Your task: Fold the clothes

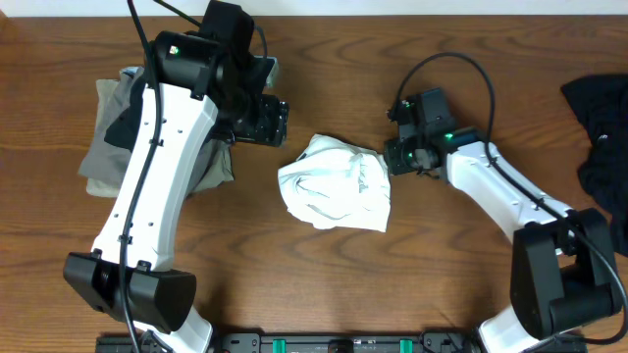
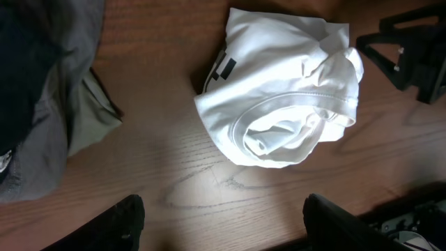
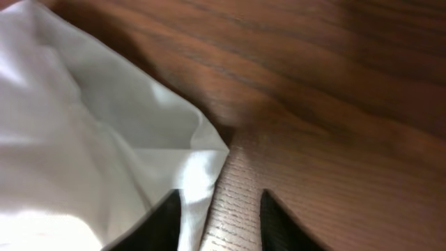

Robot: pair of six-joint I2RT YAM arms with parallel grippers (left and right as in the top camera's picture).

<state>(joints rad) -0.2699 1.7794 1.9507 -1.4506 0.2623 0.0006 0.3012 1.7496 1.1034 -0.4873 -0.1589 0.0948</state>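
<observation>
A crumpled white T-shirt [image 1: 334, 184] lies bunched in the middle of the wooden table, its collar and a small dark print showing in the left wrist view [image 2: 279, 90]. My left gripper [image 1: 267, 122] hovers just left of the shirt, open, with only bare wood between its fingers [image 2: 223, 223]. My right gripper [image 1: 397, 155] sits at the shirt's right edge. Its jaws [image 3: 219, 209] stand apart low over the table, and a corner of the white fabric [image 3: 90, 139] lies along the left finger, partly in the gap but not pinched.
A heap of grey, khaki and black clothes [image 1: 108, 137] lies at the far left under my left arm [image 2: 42, 90]. A black garment [image 1: 599, 127] lies at the right edge. Bare wood surrounds the shirt.
</observation>
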